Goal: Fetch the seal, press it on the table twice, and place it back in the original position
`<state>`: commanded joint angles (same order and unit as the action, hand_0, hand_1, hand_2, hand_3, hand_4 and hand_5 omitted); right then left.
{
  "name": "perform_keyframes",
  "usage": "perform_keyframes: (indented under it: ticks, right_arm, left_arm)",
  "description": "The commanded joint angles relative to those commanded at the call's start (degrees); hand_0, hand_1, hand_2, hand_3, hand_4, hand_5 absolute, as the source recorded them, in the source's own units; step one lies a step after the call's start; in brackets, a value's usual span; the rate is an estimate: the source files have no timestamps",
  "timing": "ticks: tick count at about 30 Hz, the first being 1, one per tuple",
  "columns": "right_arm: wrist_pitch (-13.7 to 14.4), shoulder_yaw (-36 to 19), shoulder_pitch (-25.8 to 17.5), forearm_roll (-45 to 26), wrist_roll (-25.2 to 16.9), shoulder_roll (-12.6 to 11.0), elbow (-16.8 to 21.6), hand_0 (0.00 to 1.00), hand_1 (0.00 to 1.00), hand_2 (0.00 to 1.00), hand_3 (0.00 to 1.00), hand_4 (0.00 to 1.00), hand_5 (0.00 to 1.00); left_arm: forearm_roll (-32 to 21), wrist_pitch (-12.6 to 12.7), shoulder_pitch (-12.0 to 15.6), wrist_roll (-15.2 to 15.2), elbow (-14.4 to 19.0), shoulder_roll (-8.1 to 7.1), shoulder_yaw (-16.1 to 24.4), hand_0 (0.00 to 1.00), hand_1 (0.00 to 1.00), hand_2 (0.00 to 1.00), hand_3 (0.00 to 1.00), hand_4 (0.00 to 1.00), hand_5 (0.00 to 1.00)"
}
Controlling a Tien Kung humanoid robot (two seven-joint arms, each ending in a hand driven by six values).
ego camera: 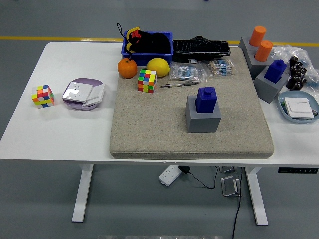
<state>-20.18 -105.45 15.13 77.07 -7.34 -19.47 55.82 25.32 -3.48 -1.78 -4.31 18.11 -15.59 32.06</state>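
A blue seal [206, 99] stands upright in a grey square holder [203, 117] on the beige mat [149, 129], right of the mat's middle. A second blue seal [275, 70] sits in another grey holder [268, 87] at the table's right side. Two orange seals [260, 42] stand in grey holders at the back right. Neither robot hand nor arm appears anywhere in the head view.
At the mat's back lie a colour cube [147, 80], a pen [178, 84], an orange [127, 68], a lemon [158, 67], bagged items [188, 72] and a blue bin [148, 44]. Another cube [43, 95] and a purple plate [82, 93] sit left. A blue dish [298, 107] sits right.
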Motion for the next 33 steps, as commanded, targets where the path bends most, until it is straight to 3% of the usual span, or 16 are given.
perform_keyframes:
  ticks: [33]
  right_arm:
    - [0.00, 0.63, -0.07, -0.18, 0.59, -0.07, 0.32, 0.785, 0.705, 0.706, 0.650, 0.861, 0.239]
  left_arm:
    - [-0.10, 0.01, 0.12, 0.00, -0.10, 0.16, 0.02, 0.842, 0.826, 0.800, 0.856, 0.844, 0.467]
